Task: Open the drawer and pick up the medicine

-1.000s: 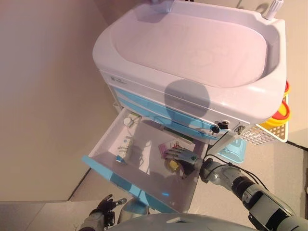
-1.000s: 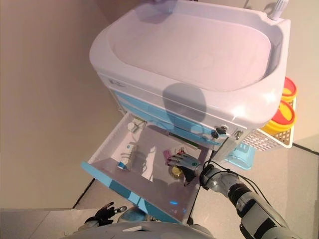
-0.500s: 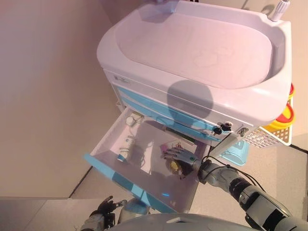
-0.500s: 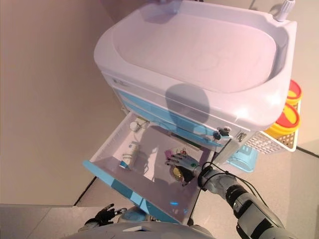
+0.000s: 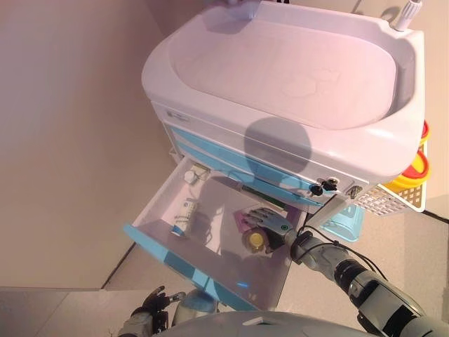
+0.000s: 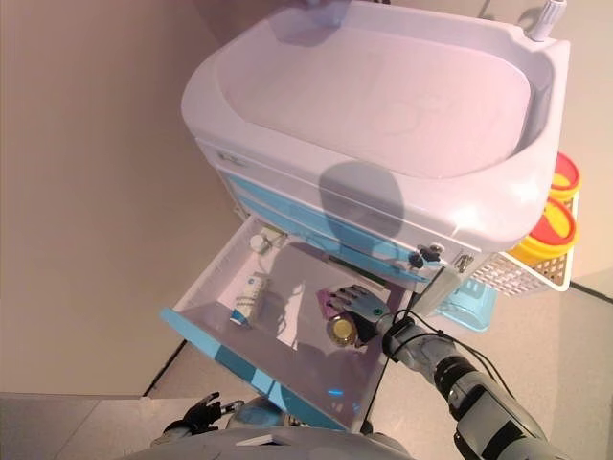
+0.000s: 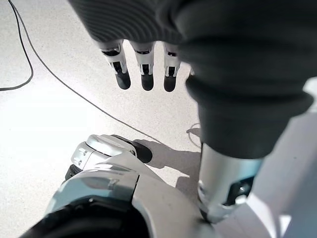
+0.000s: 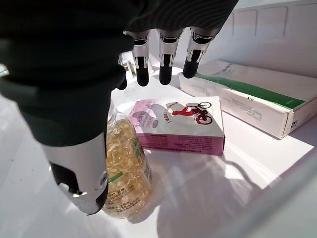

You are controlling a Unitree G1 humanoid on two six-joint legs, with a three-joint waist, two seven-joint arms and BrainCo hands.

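Note:
The cart's bottom drawer (image 5: pixel 175 261) with a blue front stands pulled open. In its right part lie a clear bottle of yellow capsules (image 8: pixel 124 168), a pink medicine box (image 8: pixel 178 124) and a long green-and-white box (image 8: pixel 247 99). My right hand (image 5: pixel 270 221) is inside the drawer, open, fingers straight over the pink box, thumb (image 8: pixel 81 168) beside the bottle. It holds nothing. The bottle's yellow cap (image 5: pixel 255 241) shows just in front of the hand. My left hand (image 5: pixel 151 316) hangs low below the drawer, fingers (image 7: pixel 143 74) relaxed, empty.
A white bottle (image 5: pixel 184 214) lies in the drawer's left part and a small white item (image 5: pixel 189 175) at its back. The white cart top (image 5: pixel 280 63) overhangs the drawer. A basket with yellow containers (image 5: pixel 414 172) and a light blue bin (image 5: pixel 344 223) are at the cart's right. A wall stands on the left.
My right hand has drawn back toward the cart, off the capsule bottle, so the bottle's yellow cap now shows. The camera shifted slightly before that. The left hand stayed still.

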